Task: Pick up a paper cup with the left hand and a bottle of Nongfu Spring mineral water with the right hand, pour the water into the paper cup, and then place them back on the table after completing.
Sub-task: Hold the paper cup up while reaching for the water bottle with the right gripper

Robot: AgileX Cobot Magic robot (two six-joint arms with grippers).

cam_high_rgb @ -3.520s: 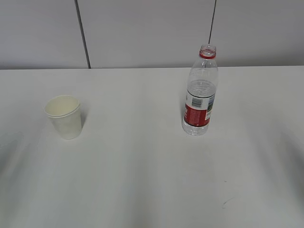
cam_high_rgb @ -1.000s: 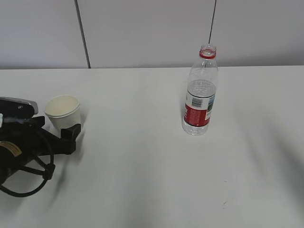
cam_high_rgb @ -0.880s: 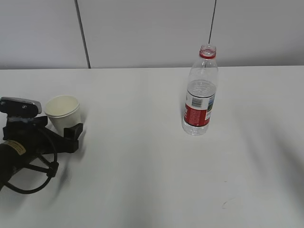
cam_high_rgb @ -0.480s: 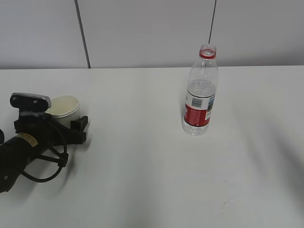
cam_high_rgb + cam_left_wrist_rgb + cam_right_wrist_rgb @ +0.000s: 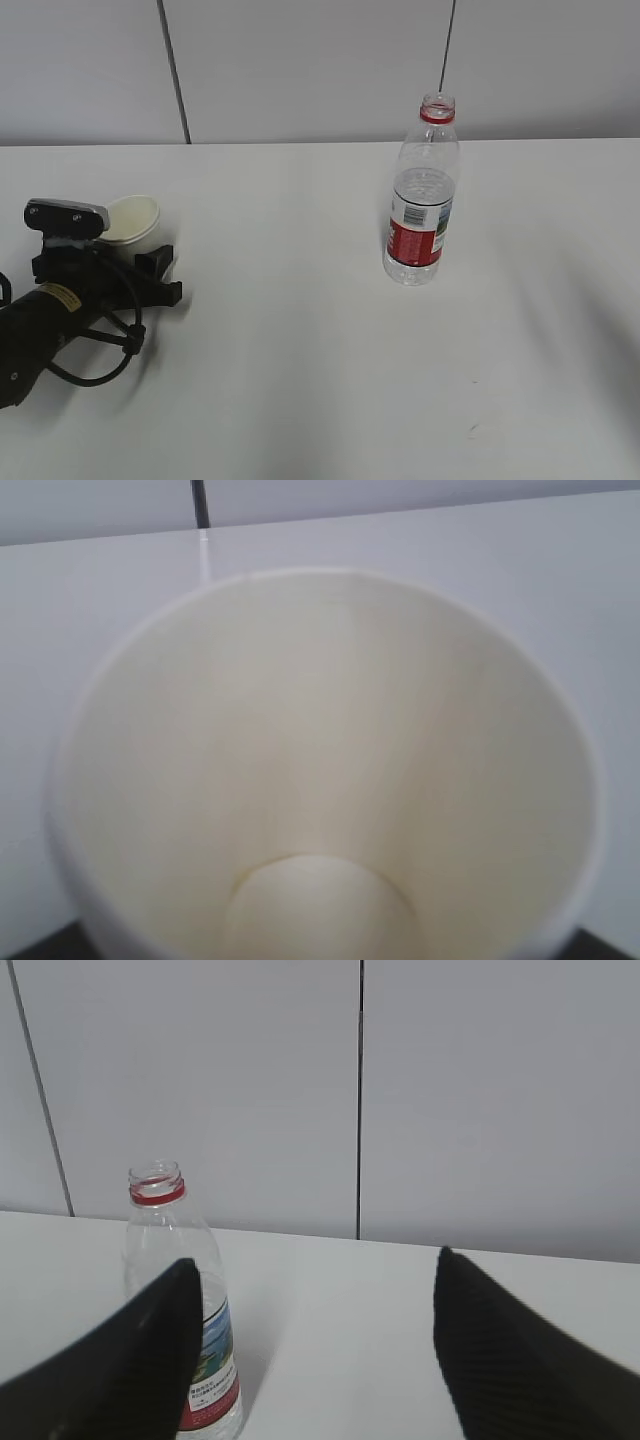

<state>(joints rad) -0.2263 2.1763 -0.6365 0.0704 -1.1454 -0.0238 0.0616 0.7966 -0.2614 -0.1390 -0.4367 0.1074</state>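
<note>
The white paper cup [image 5: 131, 219] stands at the left of the white table [image 5: 300, 350]. My left gripper [image 5: 128, 262], the black arm with the yellow label, has its jaws round the cup's lower wall; one finger [image 5: 160, 260] presses its right side. The left wrist view looks straight into the empty cup [image 5: 320, 780]. The uncapped, red-labelled Nongfu Spring bottle [image 5: 422, 195] stands right of centre, about half full of clear water [image 5: 424, 190]. My right gripper [image 5: 315, 1260] is out of the exterior view; it is open and empty, with the bottle [image 5: 160, 1220] ahead behind its left finger [image 5: 130, 1360].
A grey panelled wall [image 5: 320, 70] runs along the table's far edge. A few faint dark scuffs [image 5: 478, 428] mark the tabletop at the front right.
My left arm came in from the left and slid its jaws round the cup; the right finger then closed in and the cup shifted slightly. The bottle has not moved.
</note>
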